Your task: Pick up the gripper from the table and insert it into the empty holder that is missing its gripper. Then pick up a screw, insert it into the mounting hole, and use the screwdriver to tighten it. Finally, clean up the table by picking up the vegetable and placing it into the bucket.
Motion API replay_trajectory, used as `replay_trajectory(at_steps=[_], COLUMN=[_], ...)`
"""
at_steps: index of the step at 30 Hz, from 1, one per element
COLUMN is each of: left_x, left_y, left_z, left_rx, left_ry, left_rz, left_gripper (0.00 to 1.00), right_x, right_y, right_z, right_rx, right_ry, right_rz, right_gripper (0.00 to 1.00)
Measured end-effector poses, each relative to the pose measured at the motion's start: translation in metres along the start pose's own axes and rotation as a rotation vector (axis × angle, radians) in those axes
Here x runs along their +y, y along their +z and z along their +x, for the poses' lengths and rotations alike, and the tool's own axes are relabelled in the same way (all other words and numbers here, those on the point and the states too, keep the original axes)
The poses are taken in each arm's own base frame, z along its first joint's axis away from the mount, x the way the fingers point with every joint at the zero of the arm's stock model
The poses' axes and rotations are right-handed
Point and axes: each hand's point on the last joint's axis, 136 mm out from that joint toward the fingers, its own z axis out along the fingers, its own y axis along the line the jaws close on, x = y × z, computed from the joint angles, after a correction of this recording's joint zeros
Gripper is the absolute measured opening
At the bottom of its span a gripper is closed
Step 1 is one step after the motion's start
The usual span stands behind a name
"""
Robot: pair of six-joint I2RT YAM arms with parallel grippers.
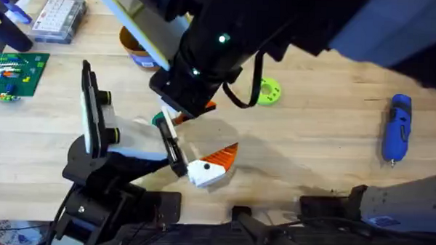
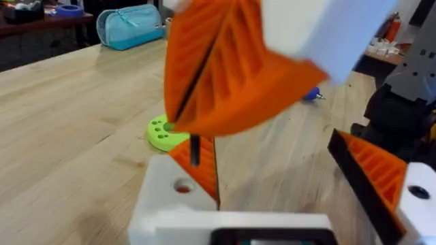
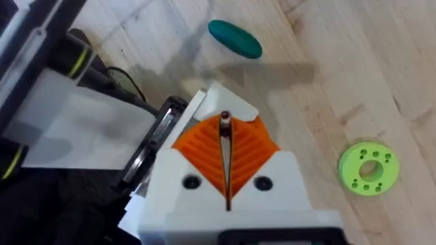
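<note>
my right pincer (image 3: 226, 160) has its orange ribbed pads pressed together on a small dark screw (image 3: 225, 120), poised over a finger of my left gripper. i judge it best to ease down straight (no tilt) toward the hole.

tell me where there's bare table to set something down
Bare wood lies between the lime-green ring and the screwdriver, and below the ring. It is crowded around the left arm and the white-and-orange wedge.
</note>
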Motion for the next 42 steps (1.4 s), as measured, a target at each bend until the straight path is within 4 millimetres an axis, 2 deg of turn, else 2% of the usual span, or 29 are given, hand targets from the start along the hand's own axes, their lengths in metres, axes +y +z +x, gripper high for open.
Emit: replay_trajectory(at_steps=[8,15,18,22,32,42], left_x=[0.000,0.000,0.000,0.000,0.000,0.000], left_y=[0.000,0.000,0.000,0.000,0.000,0.000], left_z=[0.000,0.000,0.000,0.000,0.000,0.000], left_rx=[0.000,0.000,0.000,0.000,0.000,0.000], left_ry=[0.000,0.000,0.000,0.000,0.000,0.000], left_rz=[0.000,0.000,0.000,0.000,0.000,0.000], left_gripper=[0.988,0.988,0.988,0.986,0.986,0.986], right_x=[0.000,0.001,-0.001,-0.012,-0.013,-0.011], right_y=[-0.009,-0.044,-0.049,-0.048,-0.046,-0.020], right_z=[-0.005,-0.018,-0.019,-0.017,-0.012,-0.011], right_rx=[-0.036,-0.157,-0.171,-0.159,-0.135,-0.092], right_ry=[-0.001,-0.002,0.003,0.025,0.028,0.025], right_rz=[-0.002,-0.009,-0.006,0.008,0.010,-0.006], right_gripper=[0.009,0.009,0.009,0.009,0.009,0.009])
